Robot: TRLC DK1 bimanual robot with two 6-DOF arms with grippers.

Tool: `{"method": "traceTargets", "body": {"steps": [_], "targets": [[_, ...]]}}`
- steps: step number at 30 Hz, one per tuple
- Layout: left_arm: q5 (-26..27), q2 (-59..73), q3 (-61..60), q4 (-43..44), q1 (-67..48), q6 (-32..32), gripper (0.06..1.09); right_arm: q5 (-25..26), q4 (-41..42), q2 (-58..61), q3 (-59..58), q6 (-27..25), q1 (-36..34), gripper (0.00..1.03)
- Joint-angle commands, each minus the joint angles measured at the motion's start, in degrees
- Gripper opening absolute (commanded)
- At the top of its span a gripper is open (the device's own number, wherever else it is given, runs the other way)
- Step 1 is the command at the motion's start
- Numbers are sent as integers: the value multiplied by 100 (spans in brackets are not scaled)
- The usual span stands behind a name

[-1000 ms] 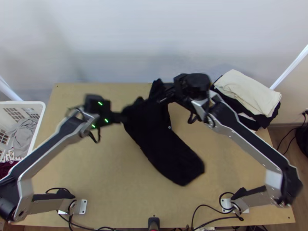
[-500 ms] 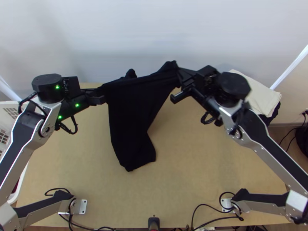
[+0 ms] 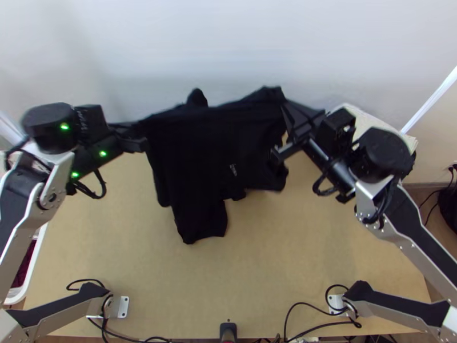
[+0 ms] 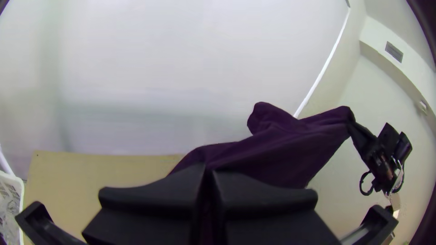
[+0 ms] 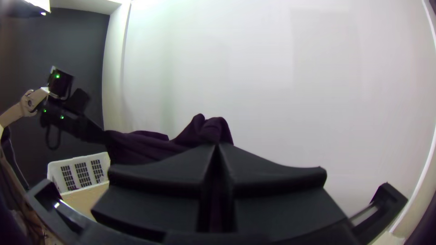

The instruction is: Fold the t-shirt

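Observation:
In the top view the black t-shirt hangs stretched between both grippers over the table's far part, its lower parts dangling unevenly. My left gripper is shut on its upper left end; my right gripper is shut on its upper right end. The left wrist view has the left gripper with its fingers together and the purple-looking shirt running off to the other arm. Cloth rises behind the right gripper in the right wrist view, those fingers also together.
A stack of folded cloths with a cream one on top lies at the table's far right corner, partly behind the right arm. A white basket stands at the table's left side. Cables lie along the near edge of the table.
The grippers have moved apart, left one leftward, right one rightward, drawing the shirt's upper edge wide. Its hanging part swung left from the lower right, and more cloth has dropped open at the right.

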Motion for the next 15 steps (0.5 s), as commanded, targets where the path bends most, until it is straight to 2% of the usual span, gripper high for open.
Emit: {"method": "traceTargets", "body": {"steps": [1,8,15], "targets": [[-418,135,-868,-77,-40,-11,10,411,229,-468,-590,-134,-361,3],[-286,768,-2063,591,-470,-28,10,411,466,-582,-1636,15,-791,3],[-268,1963,-1835,1224,-1270,-116,10,411,501,-600,-1961,130,-1160,3]]}}
